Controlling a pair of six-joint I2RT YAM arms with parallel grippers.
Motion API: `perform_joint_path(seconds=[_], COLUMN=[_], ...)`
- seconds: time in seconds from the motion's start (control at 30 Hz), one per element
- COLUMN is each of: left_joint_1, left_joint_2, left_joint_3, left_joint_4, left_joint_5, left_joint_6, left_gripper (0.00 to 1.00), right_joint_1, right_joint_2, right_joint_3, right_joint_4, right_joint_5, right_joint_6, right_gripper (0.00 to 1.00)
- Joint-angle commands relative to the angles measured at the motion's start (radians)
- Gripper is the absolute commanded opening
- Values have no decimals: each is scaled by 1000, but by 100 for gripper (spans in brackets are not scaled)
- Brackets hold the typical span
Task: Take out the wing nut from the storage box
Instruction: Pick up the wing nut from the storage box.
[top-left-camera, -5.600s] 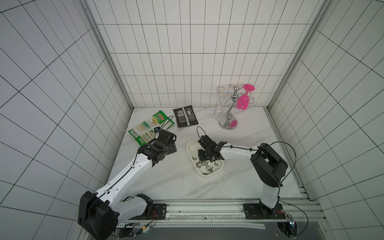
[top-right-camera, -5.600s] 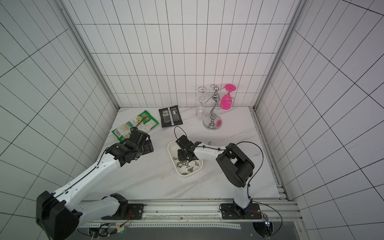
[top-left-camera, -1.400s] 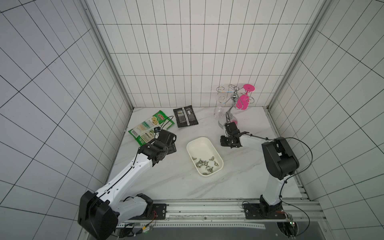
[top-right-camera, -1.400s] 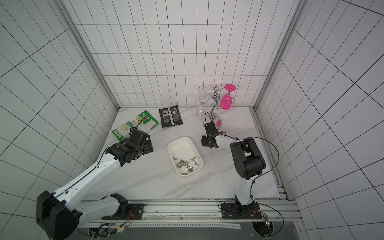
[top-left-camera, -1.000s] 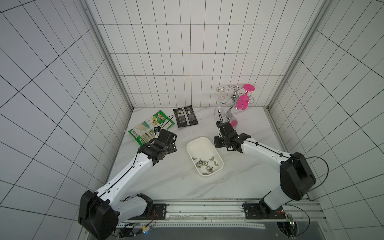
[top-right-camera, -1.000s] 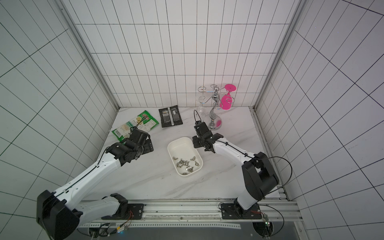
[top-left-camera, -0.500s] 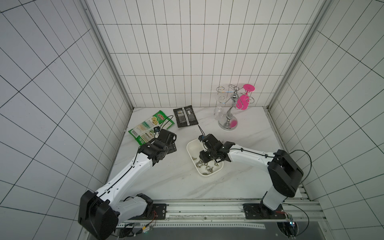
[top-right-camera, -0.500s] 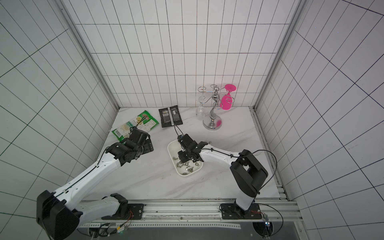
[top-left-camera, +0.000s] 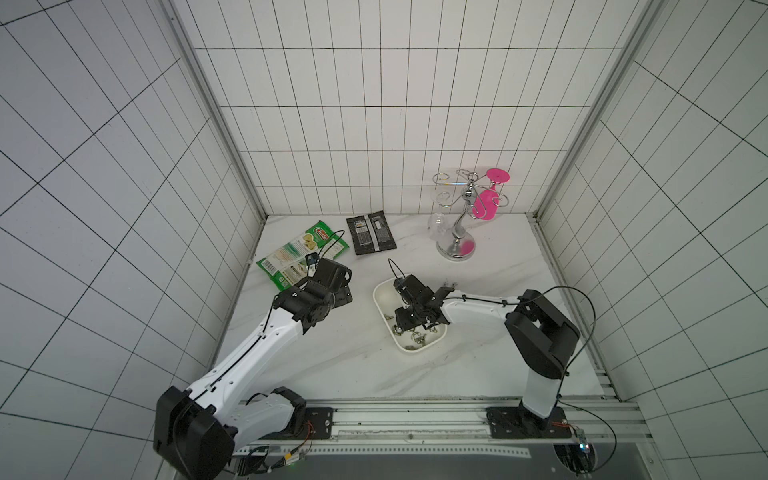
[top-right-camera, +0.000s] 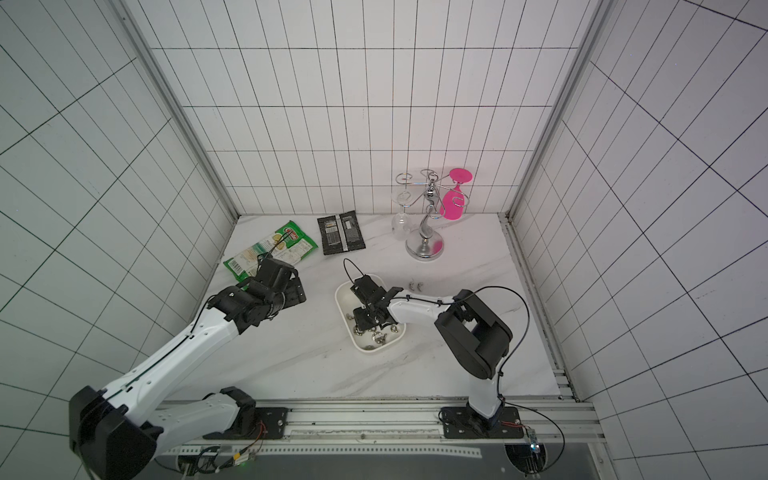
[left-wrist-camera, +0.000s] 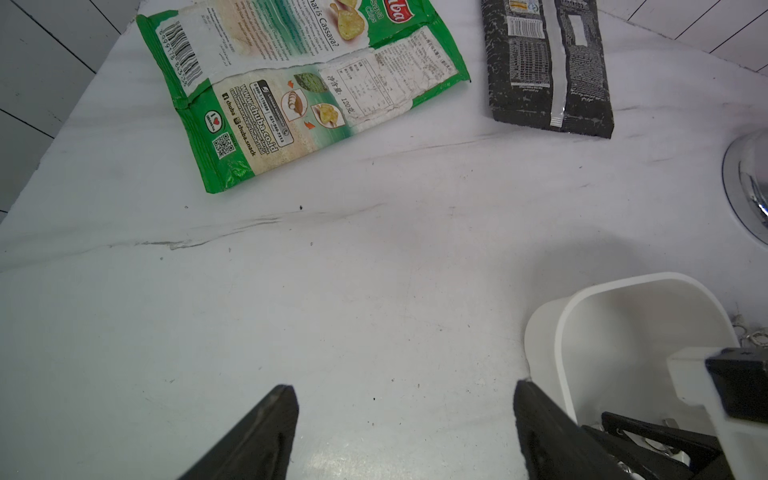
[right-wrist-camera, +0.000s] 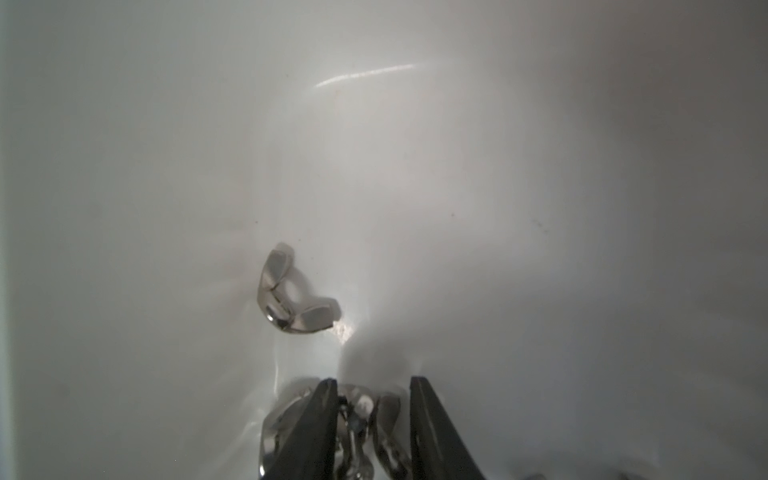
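Observation:
The storage box (top-left-camera: 380, 291) (top-right-camera: 341, 296) is a shallow white tray in mid-table, with several silver wing nuts (top-left-camera: 413, 338) at its near end. My right gripper (top-left-camera: 409, 322) (top-right-camera: 368, 320) reaches down into it. In the right wrist view its jaws (right-wrist-camera: 372, 382) stand slightly apart, open, straddling a clump of wing nuts (right-wrist-camera: 365, 411) on the box floor (right-wrist-camera: 374, 145). A lone wing nut (right-wrist-camera: 291, 299) lies just beyond the tips. My left gripper (left-wrist-camera: 401, 388) (top-left-camera: 340, 296) hovers open and empty over bare table left of the box (left-wrist-camera: 623, 316).
Two wing nuts (top-right-camera: 415, 285) lie on the table right of the box. A green snack packet (top-left-camera: 301, 253) and a black packet (top-left-camera: 371, 232) lie at the back left. A chrome glass rack (top-left-camera: 457, 245) with a pink glass (top-left-camera: 486, 203) stands at the back right.
My right gripper swung from the table near the rack back to the box and dropped down among the wing nuts. The left arm has not moved.

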Motion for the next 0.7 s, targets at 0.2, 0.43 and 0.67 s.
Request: perform_joint_path(seconds=[0.2,0.43,0.67], left_joint_1=[-3,-3,-3], left_joint_2=[-34,-35,-38], left_joint_3=[-4,-3,-5], left_joint_4=[-9,-8,-8], left_joint_5=[-7,0,-5], left_joint_6=[-5,-9,-9], left_gripper=[85,85,85], right_joint_1=[8,3,-26], right_joint_2=[12,-32,-165], right_joint_3=[29,28,26], right_joint_4=[-5,-9,-11], right_joint_5=[41,74,96], right_joint_6=[9,2,10], right_gripper=[19,14,12])
